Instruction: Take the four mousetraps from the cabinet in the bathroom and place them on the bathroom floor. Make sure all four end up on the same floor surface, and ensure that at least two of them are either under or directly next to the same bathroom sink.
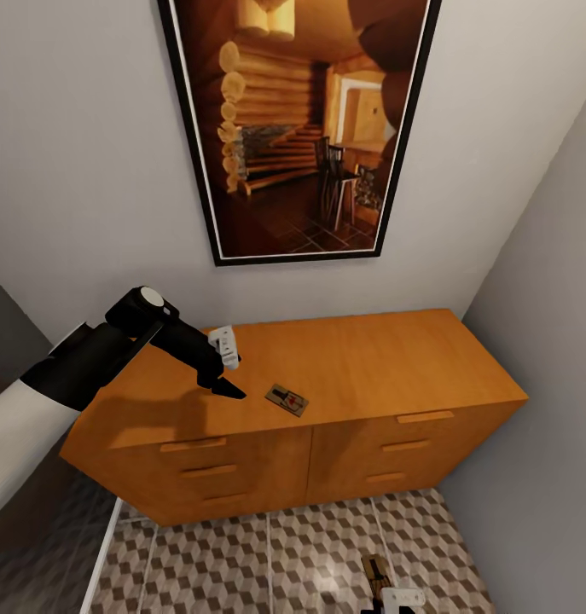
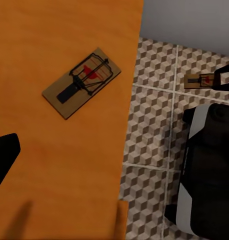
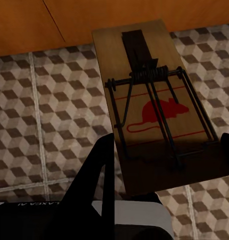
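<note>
my left claw (image 1: 229, 385) hovers over the cabinet (image 1: 386, 367) beside a mousetrap (image 1: 287, 398) for the next pickup; i cannot tell its spread. my right claw (image 3: 164, 150) grasps another mousetrap (image 3: 152, 105) low over the bathroom floor (image 1: 241, 554), ready to set down.

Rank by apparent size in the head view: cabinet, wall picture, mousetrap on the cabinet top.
1. Cabinet and picture: alike in apparent area, and both lie at different distances from the camera, so unranked.
2. Mousetrap: by far the smallest.
</note>
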Robot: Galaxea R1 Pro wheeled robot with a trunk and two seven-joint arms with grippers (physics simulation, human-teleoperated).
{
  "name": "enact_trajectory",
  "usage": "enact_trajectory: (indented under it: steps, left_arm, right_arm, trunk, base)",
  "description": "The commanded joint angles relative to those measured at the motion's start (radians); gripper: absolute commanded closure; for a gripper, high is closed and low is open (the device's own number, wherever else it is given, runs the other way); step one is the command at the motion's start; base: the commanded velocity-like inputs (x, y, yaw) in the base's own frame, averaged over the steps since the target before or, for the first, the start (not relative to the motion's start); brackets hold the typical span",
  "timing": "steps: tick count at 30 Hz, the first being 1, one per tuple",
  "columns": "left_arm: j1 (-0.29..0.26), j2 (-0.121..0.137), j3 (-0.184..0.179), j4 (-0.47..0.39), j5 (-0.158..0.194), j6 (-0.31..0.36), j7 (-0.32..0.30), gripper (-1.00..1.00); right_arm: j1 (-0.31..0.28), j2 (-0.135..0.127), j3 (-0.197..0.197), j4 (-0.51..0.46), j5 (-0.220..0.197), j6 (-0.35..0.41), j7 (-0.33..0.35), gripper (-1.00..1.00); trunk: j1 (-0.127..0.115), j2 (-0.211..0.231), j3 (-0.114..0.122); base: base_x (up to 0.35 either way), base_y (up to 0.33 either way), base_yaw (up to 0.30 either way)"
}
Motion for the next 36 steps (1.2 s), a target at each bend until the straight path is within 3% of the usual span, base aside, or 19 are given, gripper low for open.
enact_trajectory:
  steps: [1, 21, 32, 36]
  left_arm:
    - [-0.001, 0.001, -0.001, -0.001, -0.007, 0.010, -0.004, -1.00]
    - [0.000, -0.001, -0.003, 0.002, -0.005, 0.011, 0.031, -1.00]
    - [0.002, 0.000, -0.047, 0.003, -0.006, 0.011, 0.033, -1.00]
    - [0.002, 0.000, -0.050, 0.003, -0.005, 0.011, 0.033, -1.00]
  right_arm:
    - [-0.001, 0.000, 0.009, 0.001, -0.009, -0.003, -0.003, 1.00]
    - [-0.001, 0.001, 0.009, 0.002, -0.008, -0.003, -0.003, 1.00]
    - [-0.001, -0.001, 0.009, 0.002, -0.008, -0.005, 0.000, 1.00]
    - [0.000, -0.009, 0.009, 0.004, -0.005, -0.026, 0.034, 1.00]
  trunk:
    - [0.001, -0.002, -0.002]
    - [0.001, -0.002, -0.002]
    - [0.001, -0.002, -0.002]
    - [0.001, -0.002, -0.002]
  base:
    - [0.005, 0.000, 0.000]
    - [0.105, 0.000, 0.000]
    - [0.004, 0.000, 0.000]
    - [0.000, 0.000, 0.000]
